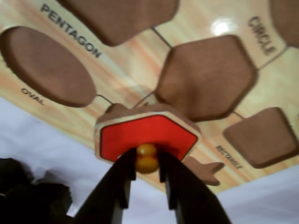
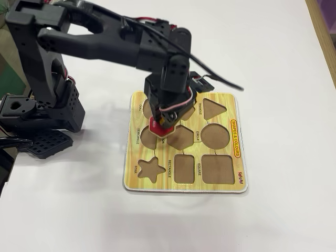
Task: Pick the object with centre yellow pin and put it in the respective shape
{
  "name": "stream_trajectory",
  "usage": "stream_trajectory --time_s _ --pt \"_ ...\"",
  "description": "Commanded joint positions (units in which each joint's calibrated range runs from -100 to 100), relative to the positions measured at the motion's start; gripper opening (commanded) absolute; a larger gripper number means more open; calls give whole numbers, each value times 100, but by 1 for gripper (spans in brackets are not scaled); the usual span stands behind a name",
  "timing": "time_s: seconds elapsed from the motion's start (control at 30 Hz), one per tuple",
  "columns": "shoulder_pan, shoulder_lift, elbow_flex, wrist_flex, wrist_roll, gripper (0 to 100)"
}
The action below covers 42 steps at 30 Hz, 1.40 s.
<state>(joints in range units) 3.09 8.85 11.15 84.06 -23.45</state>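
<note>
From my wrist view, the gripper (image 1: 147,164) has its two dark fingers (image 1: 117,186) pinched narrowly on the yellow pin (image 1: 146,157) that stands at the centre of the red hexagon piece (image 1: 147,136). The piece hangs tilted in the jaws, raised clear of the wooden shape board (image 1: 135,60). Directly behind it I see the empty hexagon recess (image 1: 208,77), with the piece overlapping that recess's lower left corner rather than sitting in it. Further left is the oval recess (image 1: 46,65), and lower right the rectangle recess (image 1: 261,137); the printed labels PENTAGON, OVAL, CIRCLE and RECTANGLE are readable.

In my fixed view, the black arm (image 2: 105,37) reaches from the left over the board (image 2: 239,142), which lies flat on the white table (image 2: 273,47). The red piece (image 2: 157,127) shows just under the wrist, above the board's upper middle. The star (image 2: 150,169), square (image 2: 217,169), circle (image 2: 216,135) and triangle (image 2: 212,108) recesses all stand empty.
</note>
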Motion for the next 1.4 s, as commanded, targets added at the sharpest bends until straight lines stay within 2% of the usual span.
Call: stream_trajectory --time_s 0.0,0.47,0.87,1.1,1.37 --pt "277 -299 -54 -230 253 5" --pt "414 -299 -72 -1051 269 5" --pt "-45 -224 -225 -1042 248 5" --pt "-240 -199 -207 -1051 -81 5" --pt "-152 44 -234 -1051 -81 5"
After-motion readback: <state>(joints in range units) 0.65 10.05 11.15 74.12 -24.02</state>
